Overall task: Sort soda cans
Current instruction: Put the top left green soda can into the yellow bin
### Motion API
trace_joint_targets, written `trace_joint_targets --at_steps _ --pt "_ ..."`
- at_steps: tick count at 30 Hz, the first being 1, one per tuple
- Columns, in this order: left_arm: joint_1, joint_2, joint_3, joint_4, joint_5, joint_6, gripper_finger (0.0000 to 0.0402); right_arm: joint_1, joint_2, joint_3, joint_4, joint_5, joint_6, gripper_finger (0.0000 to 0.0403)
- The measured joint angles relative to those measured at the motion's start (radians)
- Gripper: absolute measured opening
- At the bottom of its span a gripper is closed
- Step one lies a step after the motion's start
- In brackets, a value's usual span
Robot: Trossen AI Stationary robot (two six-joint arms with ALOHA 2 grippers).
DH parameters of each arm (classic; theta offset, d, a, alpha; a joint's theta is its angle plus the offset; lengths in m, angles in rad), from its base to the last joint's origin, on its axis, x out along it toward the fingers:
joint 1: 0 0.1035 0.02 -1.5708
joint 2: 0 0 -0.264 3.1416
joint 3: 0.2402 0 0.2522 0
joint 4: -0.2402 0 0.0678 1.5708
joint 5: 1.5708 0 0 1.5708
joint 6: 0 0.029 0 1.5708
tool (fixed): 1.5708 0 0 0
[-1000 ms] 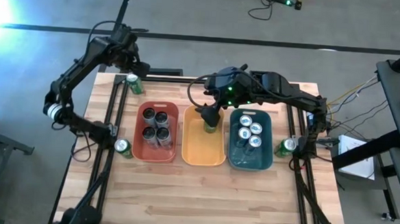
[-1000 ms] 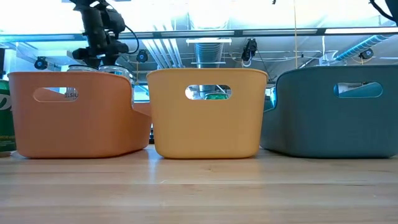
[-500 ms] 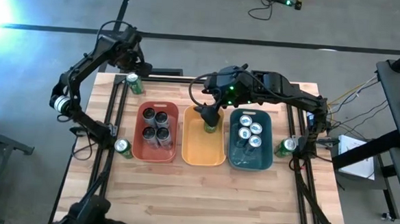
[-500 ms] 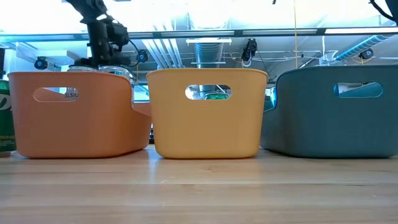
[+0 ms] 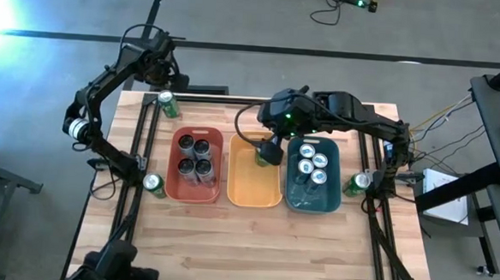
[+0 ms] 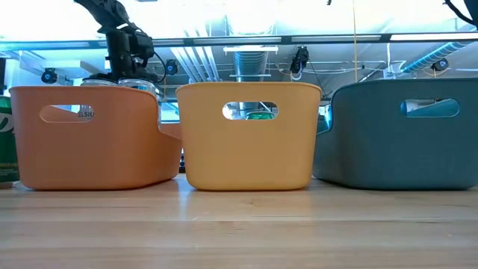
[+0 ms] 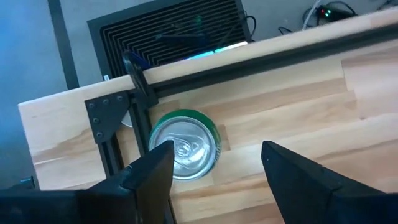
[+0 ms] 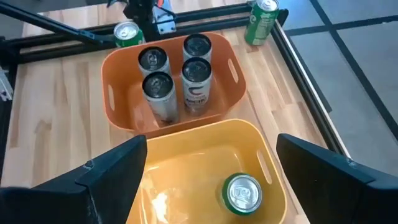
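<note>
on the pale wooden table (image 5: 253, 243), the left gripper (image 5: 161, 67) hangs over the far left corner, right above an upright green soda can with a silver top (image 7: 185, 144); its wrist view shows the two dark fingers (image 7: 146, 177) spread wide with nothing between them, the can sitting below the gap. a second green can (image 5: 152, 183) stands near the left edge, beside the red-orange plastic bin (image 5: 174, 145). that bin holds four silver cans with dark tops (image 8: 174, 78), standing upright in a tight cluster. next comes the yellow-orange plastic bin (image 5: 240, 191), with one green can (image 8: 242, 193) upright at its far end. the right gripper (image 5: 269, 151) hovers above that end of the yellow bin, fingers (image 8: 115, 174) parted wide and empty in its wrist view. further right, the teal plastic bin (image 5: 332, 200) holds what look like four silver-blue cans (image 5: 311, 165), though the far one is partly hidden under the arm. one more green can (image 5: 357, 182) stands upright just past the teal bin, by the table's right rail.
</note>
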State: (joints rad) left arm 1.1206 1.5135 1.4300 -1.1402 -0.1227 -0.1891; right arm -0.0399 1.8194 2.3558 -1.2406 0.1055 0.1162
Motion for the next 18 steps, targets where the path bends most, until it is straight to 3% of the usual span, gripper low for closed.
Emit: trace_joint_targets --at_steps 9,14,18 --pt "0.004 0.033 0.000 0.023 -0.051 -0.048 0.0273 0.005 -0.001 -0.001 -0.066 0.000 0.015 0.0354" --pt "0.018 0.130 0.015 -0.013 -0.075 -0.033 0.0280 0.005 -0.002 -0.003 -0.097 0.000 -0.020 0.0354" --pt "0.024 0.230 0.116 -0.096 -0.088 0.003 0.0279 0.005 -0.002 -0.003 -0.103 0.000 -0.036 0.0352"
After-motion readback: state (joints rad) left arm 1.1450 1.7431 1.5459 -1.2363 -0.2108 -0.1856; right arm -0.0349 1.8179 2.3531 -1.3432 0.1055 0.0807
